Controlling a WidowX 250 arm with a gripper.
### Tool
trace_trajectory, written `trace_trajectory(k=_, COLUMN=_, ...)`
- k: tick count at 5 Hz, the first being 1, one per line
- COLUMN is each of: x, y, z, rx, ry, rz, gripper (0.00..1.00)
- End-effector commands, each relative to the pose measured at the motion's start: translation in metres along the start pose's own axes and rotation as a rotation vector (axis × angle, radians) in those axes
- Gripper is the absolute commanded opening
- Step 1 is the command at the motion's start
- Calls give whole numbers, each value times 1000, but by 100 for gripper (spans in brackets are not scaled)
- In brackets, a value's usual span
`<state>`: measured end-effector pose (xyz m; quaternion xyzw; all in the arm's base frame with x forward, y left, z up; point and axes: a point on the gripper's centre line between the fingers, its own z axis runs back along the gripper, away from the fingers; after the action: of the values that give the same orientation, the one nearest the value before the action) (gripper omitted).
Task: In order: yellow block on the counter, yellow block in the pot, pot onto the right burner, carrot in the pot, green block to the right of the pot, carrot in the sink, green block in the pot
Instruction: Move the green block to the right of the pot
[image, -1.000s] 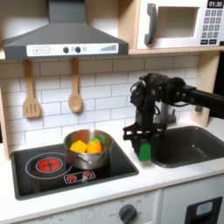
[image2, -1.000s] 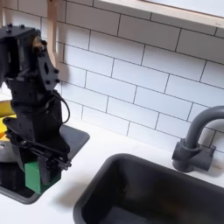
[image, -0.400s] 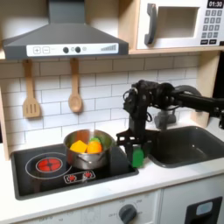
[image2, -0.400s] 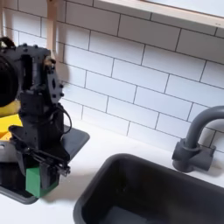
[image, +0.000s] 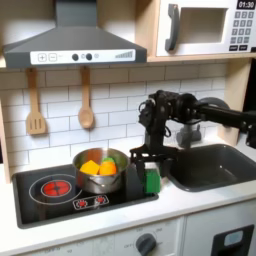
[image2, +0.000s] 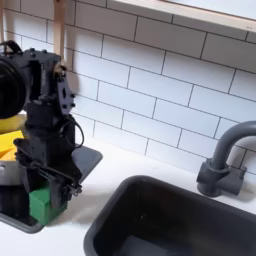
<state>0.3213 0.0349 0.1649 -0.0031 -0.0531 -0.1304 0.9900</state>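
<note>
First exterior view: carrot (image: 93, 167) inside pot (image: 113, 181).

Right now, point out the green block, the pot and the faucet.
green block (image: 152, 181), first exterior view, its front face.
pot (image: 103, 184), first exterior view, its steel side wall.
faucet (image2: 224, 150), second exterior view, its curved neck.

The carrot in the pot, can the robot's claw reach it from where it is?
Probably yes. The gripper stands right beside the pot, whose top is open with the carrot on top. But its fingers look closed around the green block, so it would likely have to let that go first.
</note>
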Motion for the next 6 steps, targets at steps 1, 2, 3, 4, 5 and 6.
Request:
trace_trajectory(k=1, x=-16, y=27, z=17, rx=-34, ry=-11, rz=46, gripper=100)
trace_trajectory(k=2, x=-20, y=58, z=37, rx=-18, ry=-58, rz=121, gripper=100)
trace_trajectory(k=3, x=-18, y=78, z=52, rx=-5, ry=-96, rz=159, gripper=100)
trace_trajectory(k=4, x=-20, y=88, z=69, rx=18, ry=-133, rz=188, gripper=100)
trace_trajectory(k=5, x=-13, y=97, z=70, rx=62, ry=-162, rz=219, gripper=100)
trace_trajectory(k=6, x=-5, y=103, z=62, rx=64, ry=-175, rz=230, gripper=100)
